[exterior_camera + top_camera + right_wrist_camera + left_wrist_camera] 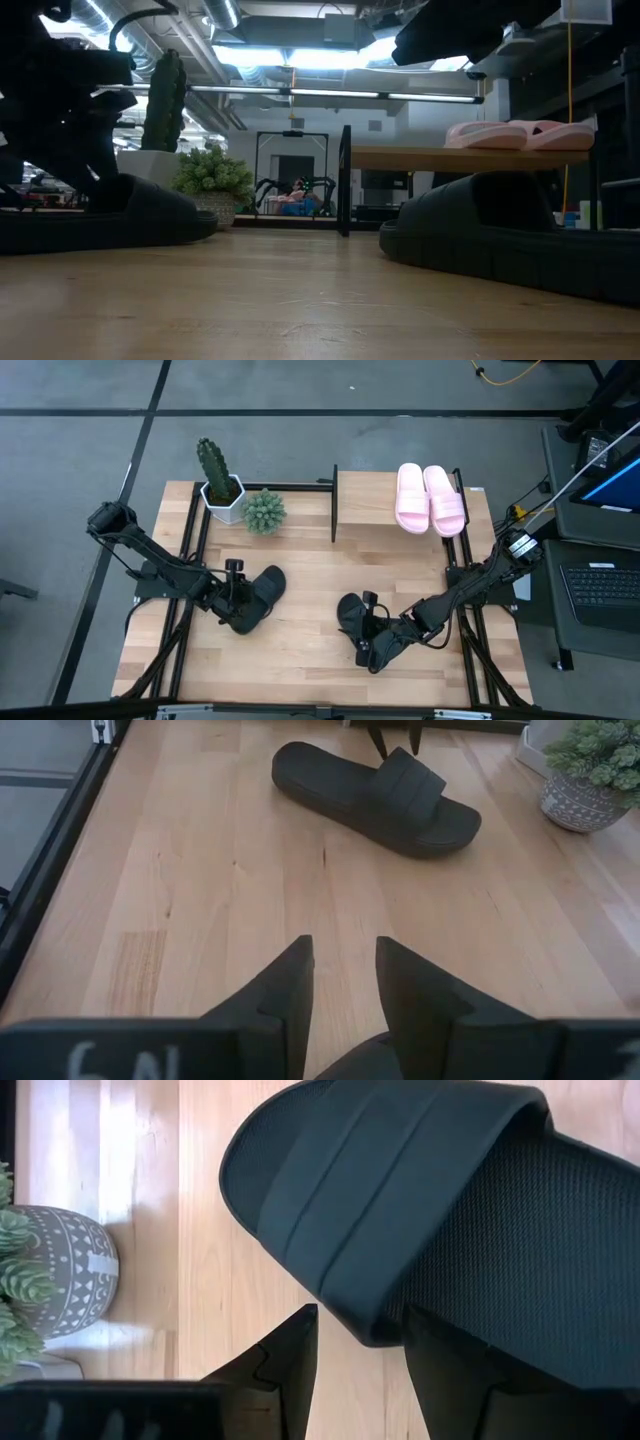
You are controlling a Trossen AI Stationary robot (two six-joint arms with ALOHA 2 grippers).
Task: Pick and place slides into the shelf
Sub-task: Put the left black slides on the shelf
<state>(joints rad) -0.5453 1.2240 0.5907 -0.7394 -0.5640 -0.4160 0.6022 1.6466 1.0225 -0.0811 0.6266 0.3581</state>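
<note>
Two pale pink slides (430, 498) lie side by side on the shelf (370, 512), soles down on its wooden top at the far right. One black slide (264, 590) rests sole down on the table at the left. My left gripper (360, 1370) is open over it. One finger stands outside the edge of the slide's strap (372, 1325) and the other over the footbed. Whether they touch it, I cannot tell. A second black slide (500, 240) lies on the table right of centre, with my right gripper (345, 985) partly open above it. My right gripper has a dark rounded part of the black slide (352, 1062) in view between its two fingers; the fingers themselves hide which part that is. The fingers slant down toward the table's left. In the low view the slide rests flat on the table.
A cactus in a white pot (218, 485) and a succulent in a patterned pot (263, 512) stand at the far left, close to the left slide. Bare wood (310, 630) lies between the two black slides. The shelf's left half (365, 500) holds nothing.
</note>
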